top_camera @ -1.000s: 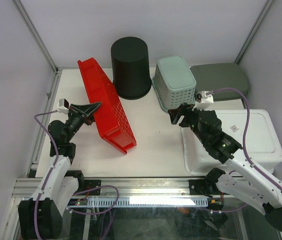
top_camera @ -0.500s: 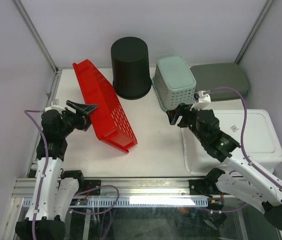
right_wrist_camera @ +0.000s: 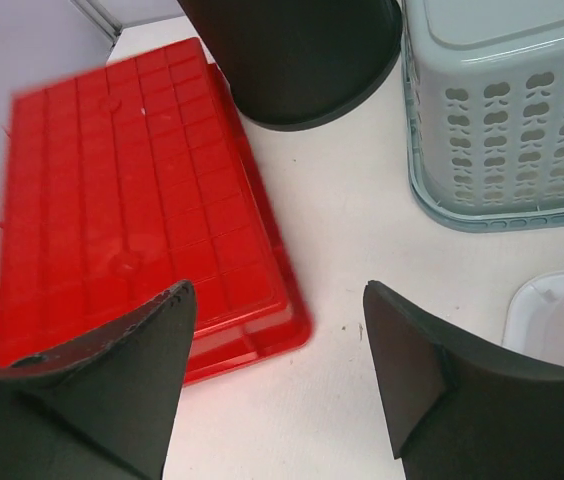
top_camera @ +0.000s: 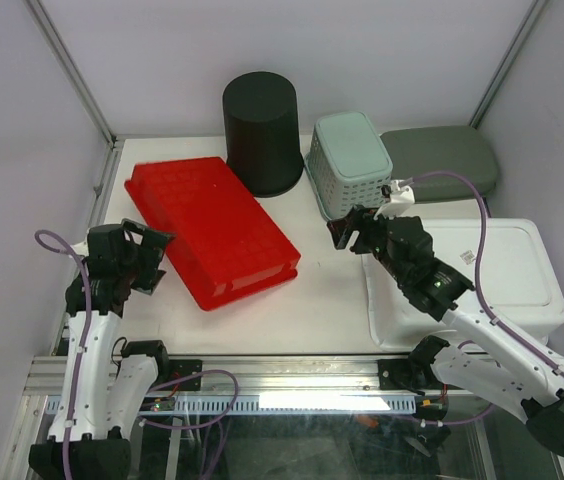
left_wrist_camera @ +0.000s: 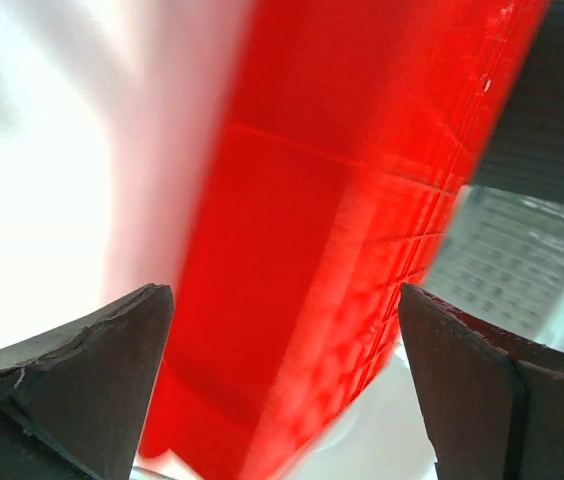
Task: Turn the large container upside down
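The large container, a red grid-walled crate [top_camera: 212, 230], is still tipping over onto the white table with its grid bottom turning up. My left gripper [top_camera: 157, 255] is open just off its left edge, touching nothing. In the left wrist view the red crate [left_wrist_camera: 302, 250] shows blurred between and beyond the wide jaws of the left gripper [left_wrist_camera: 287, 370]. My right gripper [top_camera: 347, 232] hovers open to the right of the crate. In the right wrist view the crate [right_wrist_camera: 122, 200] lies below and left of the right gripper [right_wrist_camera: 277, 370], whose jaws are empty.
A black bin [top_camera: 262, 125] stands upside down behind the crate. An upturned pale green basket [top_camera: 352, 160] sits beside it, with a grey lid [top_camera: 442, 160] further right. A white lidded box [top_camera: 482, 280] fills the right side under the right arm.
The red crate went from standing on its long edge to tipping over, nearly bottom up. My left gripper let go, opened wide and drew back left. The right arm barely moved.
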